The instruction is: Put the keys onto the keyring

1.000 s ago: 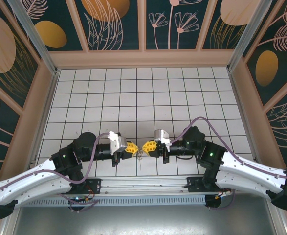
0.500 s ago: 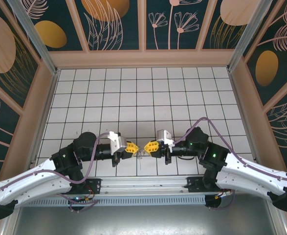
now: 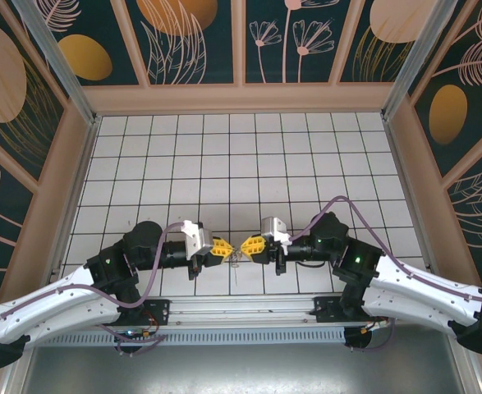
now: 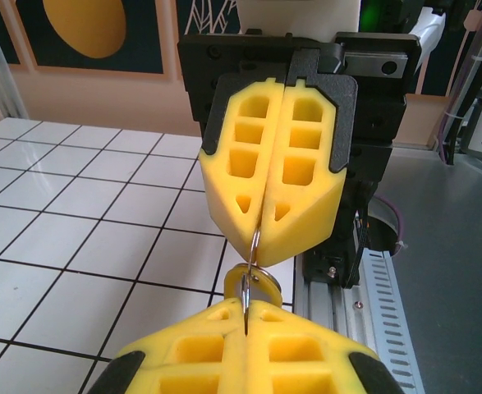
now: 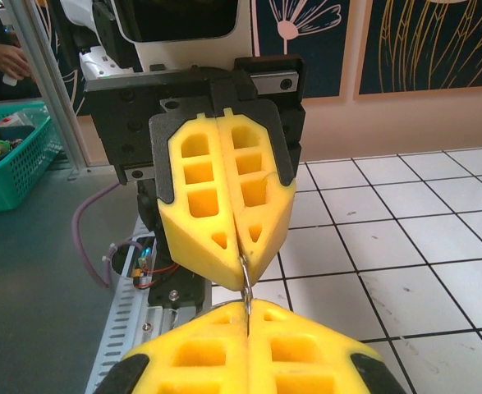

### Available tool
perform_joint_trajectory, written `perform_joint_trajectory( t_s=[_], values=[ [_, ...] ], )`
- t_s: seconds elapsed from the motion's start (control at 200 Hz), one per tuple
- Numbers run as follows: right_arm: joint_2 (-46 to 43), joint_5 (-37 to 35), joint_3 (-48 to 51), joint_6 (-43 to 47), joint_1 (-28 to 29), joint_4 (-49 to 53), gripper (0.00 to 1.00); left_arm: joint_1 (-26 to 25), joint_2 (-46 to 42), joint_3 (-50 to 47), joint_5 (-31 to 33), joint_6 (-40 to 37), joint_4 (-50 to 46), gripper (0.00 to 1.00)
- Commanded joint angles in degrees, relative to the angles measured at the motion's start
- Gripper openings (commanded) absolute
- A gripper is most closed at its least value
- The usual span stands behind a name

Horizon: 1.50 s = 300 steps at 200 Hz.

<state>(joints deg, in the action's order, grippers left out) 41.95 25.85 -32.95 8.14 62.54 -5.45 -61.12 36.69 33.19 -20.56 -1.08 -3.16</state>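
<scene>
Hanging item: one keyring point(image 4: 254, 256), a thin silvery wire loop seen edge-on, bridging the gap between the two grippers' tips.
Attached piece: one small brass-gold piece point(image 4: 259, 284), flat and shiny, at the loop's end nearest the right tips; grey keys cannot be counted.
Left gripper point(image 4: 245, 310): one; two yellow foam pads point(image 4: 216, 328) with cut-out cells, pressed together and pinching the loop.
Right gripper point(image 4: 263, 235): one; matching pads, closed on the loop's opposite end.
Position: over the table point(image 3: 224, 156), glossy white square tiles with dark grout lines, near the middle of its near edge.
</scene>
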Motion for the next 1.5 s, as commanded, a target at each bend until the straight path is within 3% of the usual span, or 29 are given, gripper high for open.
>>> perform_joint_trajectory(
  t_s=[0.0, 0.445, 1.496],
  values=[
    [0.1, -0.1, 0.1, -0.8, -0.4, -2.6, 0.0, 0.0, -0.6, 0.2, -0.8, -0.7, 2.8, 0.0],
    [-1.3, -1.8, 0.6, -0.8, -0.5, -1.6, 0.0, 0.1, -0.6, 0.2, -0.7, -0.7, 2.8, 0.0],
    [1.2, 1.5, 0.3, -1.1, -1.2, -3.5, 0.0, 0.1, -0.8, 0.3, -0.7, -0.8, 2.8, 0.0]
  ],
)
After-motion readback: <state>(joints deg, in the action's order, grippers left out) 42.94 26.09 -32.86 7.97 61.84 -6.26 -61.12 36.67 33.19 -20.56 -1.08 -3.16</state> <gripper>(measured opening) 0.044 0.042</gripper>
